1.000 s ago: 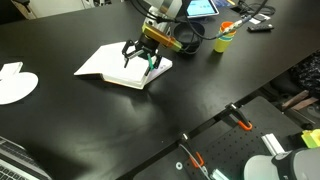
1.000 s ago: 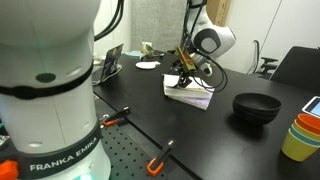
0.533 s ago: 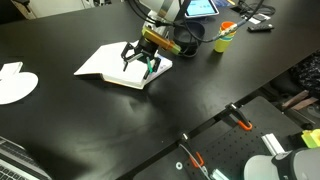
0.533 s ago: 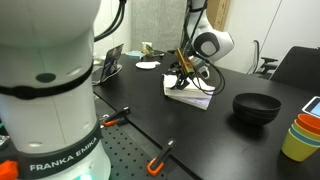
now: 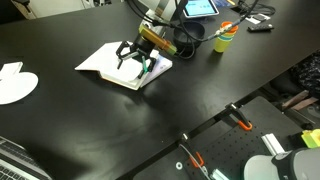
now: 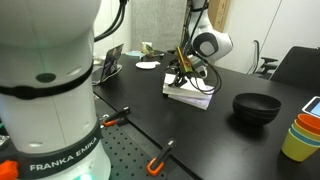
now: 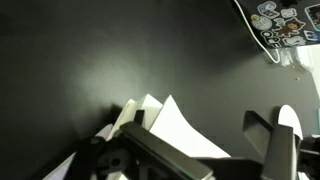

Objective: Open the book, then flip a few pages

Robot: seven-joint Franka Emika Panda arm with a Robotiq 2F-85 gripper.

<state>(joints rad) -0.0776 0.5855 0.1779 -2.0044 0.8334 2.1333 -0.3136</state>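
Shifted slightly across the book [image 5: 100, 62] since the earlier frame, the gripper [image 5: 134, 66] hangs low over it with fingers spread, clamping nothing we can see, while the book lies near the black bowl [image 6: 256, 106], some pages [image 7: 175, 125] raised.

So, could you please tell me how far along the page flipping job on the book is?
Opening looks done: the book lies on the table showing a white face, not its cream cover. In hand: the gripper, jaws spread, sits at the book's edge, and the wrist view shows a few pages lifted and fanned. Left: turning those leaves over; how many are already flipped I cannot tell.
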